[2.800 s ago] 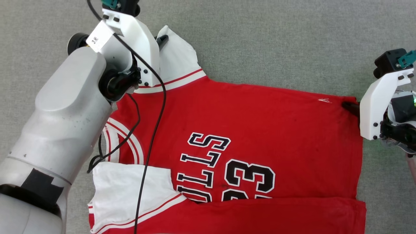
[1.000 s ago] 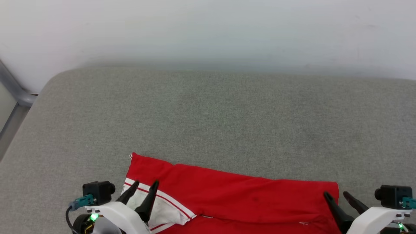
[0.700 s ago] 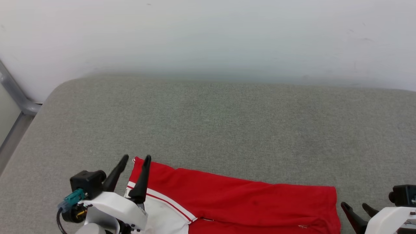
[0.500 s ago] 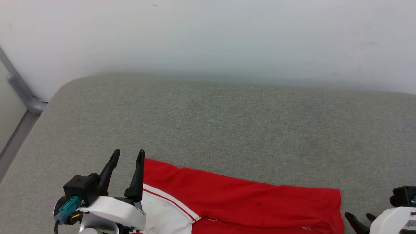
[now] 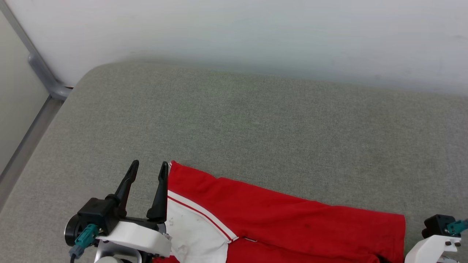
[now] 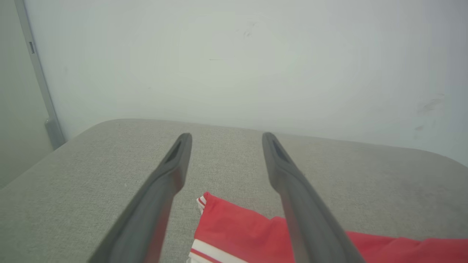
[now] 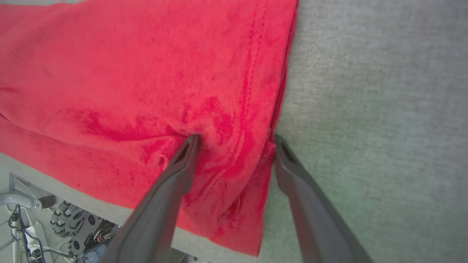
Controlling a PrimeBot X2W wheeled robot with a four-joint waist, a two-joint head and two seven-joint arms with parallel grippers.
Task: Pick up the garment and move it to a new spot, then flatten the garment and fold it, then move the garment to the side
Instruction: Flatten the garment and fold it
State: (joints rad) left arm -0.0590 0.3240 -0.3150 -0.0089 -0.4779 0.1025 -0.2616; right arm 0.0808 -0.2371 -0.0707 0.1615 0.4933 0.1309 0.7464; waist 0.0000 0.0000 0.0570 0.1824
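The garment (image 5: 292, 226) seems partly folded. The left gripper (image 5: 150, 166) stands open beside its corner and the right gripper (image 7: 236, 138) open astride its hem. Further folding probably remains.

Garment (image 5: 292, 226) on cushion (image 5: 256, 128), wall (image 5: 256, 29) behind

In the head view the garment (image 5: 292, 226) runs off the bottom edge, so I see only a strip of it. At lower left, one finger of the left gripper (image 5: 150, 168) lies along the cloth's left edge and covers it, and the gripper's white body hides part of the sleeve below. In the bottom right corner the right arm's white mount (image 5: 431, 250) is clipped by the frame. In the right wrist view the right gripper (image 7: 234, 140) straddles the hem, and I can't tell whether its tips press the cloth. At the lower left of that view the robot's base (image 7: 69, 223) is small and cropped. A grey rail (image 5: 40, 65) leaves the head view at upper left.
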